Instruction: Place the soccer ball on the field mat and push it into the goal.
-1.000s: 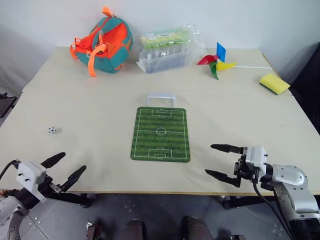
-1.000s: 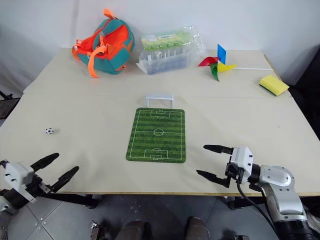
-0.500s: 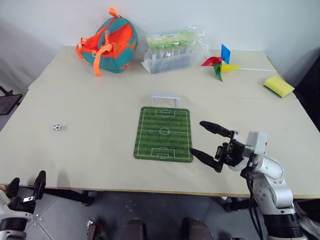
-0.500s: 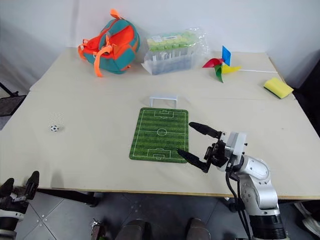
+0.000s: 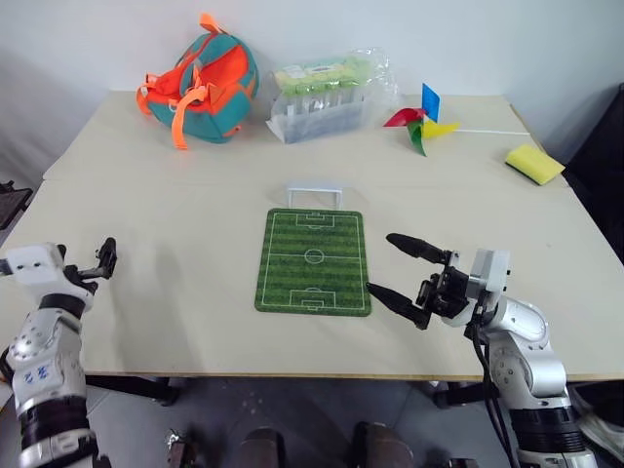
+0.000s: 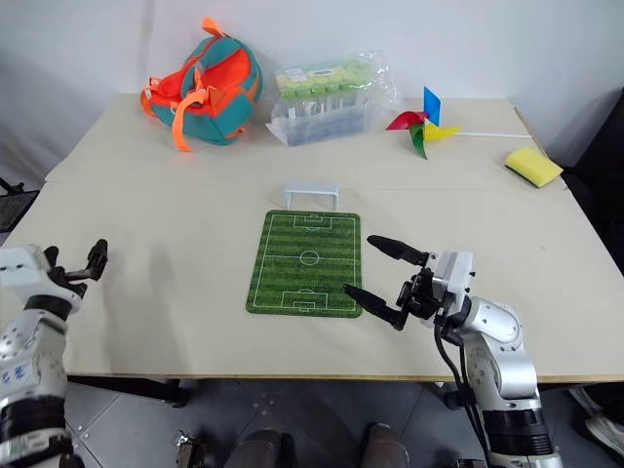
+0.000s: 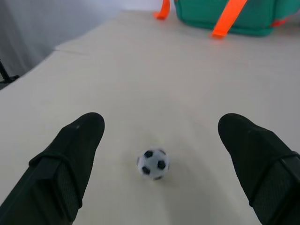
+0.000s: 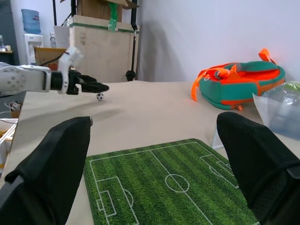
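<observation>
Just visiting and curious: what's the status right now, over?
Left gripper open, level with the soccer ball, not gripping. Right gripper open, empty, beside the field mat. Goal at mat's far end. Nothing in the way.

- The left arm [image 5: 44, 351] is cased in silver-grey metal, built of rounded segments, with small blue markings on its forearm.
- The left gripper [image 7: 161, 154] has two black fingers [image 7: 70, 159], thick and blunt, with a matte, slightly textured skin and a raised pad seam along each inner face.
- A white boxy housing sits at the left wrist, just behind the black fingers.
- The right arm [image 5: 522, 356] is the same silver-grey, with a rounded joint shell and a black cable looping beside it.
- The right gripper [image 5: 402, 275] carries two long, tapering black fingers [image 5: 414, 247] on a black mount, backed by a white block.
</observation>
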